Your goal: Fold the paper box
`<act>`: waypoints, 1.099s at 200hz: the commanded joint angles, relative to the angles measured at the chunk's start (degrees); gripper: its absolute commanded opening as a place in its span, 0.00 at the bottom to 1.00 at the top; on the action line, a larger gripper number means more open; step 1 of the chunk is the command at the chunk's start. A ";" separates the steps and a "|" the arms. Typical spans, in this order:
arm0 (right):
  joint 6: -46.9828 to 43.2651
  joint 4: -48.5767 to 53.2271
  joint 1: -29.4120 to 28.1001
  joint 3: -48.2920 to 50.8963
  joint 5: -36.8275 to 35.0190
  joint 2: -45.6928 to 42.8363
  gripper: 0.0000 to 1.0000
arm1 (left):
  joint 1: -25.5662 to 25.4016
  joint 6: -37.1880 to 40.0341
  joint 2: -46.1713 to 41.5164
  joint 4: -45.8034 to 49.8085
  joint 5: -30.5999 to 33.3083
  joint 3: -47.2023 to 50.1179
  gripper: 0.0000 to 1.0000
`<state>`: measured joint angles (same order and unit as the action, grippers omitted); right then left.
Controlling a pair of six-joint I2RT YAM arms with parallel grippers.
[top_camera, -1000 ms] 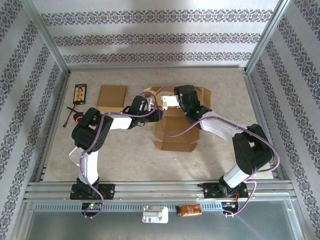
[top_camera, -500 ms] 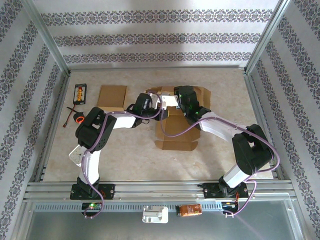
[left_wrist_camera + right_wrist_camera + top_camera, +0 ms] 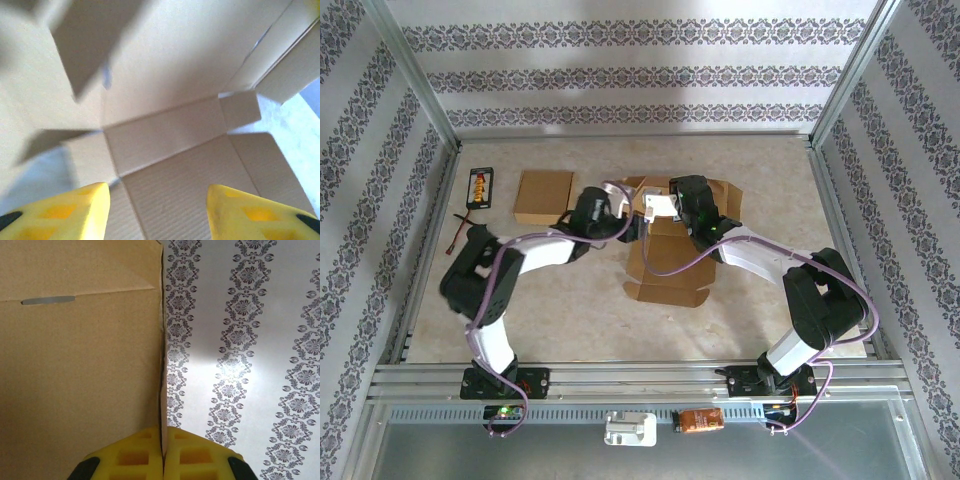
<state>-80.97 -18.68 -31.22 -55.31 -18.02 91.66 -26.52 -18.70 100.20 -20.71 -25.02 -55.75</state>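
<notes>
damask-striped wallpaper (image 3: pixel 240 340) rose ahead of the right gripper (image 3: pixel 163 434), softly lit; beige tabletop (image 3: pixel 570 320) lay below, edged by aluminium frame rails (image 3: pixel 640 372).

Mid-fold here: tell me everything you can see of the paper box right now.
The paper box is brown corrugated cardboard, partly folded, lying on the table with creases and flaps showing. One panel is raised, its edge pinched in the shut right pincer. The left pincer hovers open above the inner floor, touching nothing that I can see. The near flap lies flat.
</notes>
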 commanded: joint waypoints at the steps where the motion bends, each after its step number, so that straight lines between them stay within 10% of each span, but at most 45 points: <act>1: 0.53 -0.40 0.83 0.82 1.25 -1.22 0.00 | 5.98 7.17 -4.50 7.75 1.47 -1.61 0.55; 88: 0.68 -0.56 0.11 0.29 1.23 -0.69 0.00 | 11.32 18.93 7.79 28.11 -13.65 -19.89 0.59; 140: -0.04 -4.26 -0.33 1.79 -0.48 0.04 0.00 | 9.92 11.84 8.47 19.39 -14.55 -19.59 0.15; 220: -0.53 -6.97 -1.18 1.89 -1.93 3.08 0.00 | 2.98 3.16 7.93 22.68 -8.38 -23.62 0.09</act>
<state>-81.41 -24.08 -30.98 -53.80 -22.59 93.51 -21.67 -12.10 109.14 1.23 -33.80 -74.67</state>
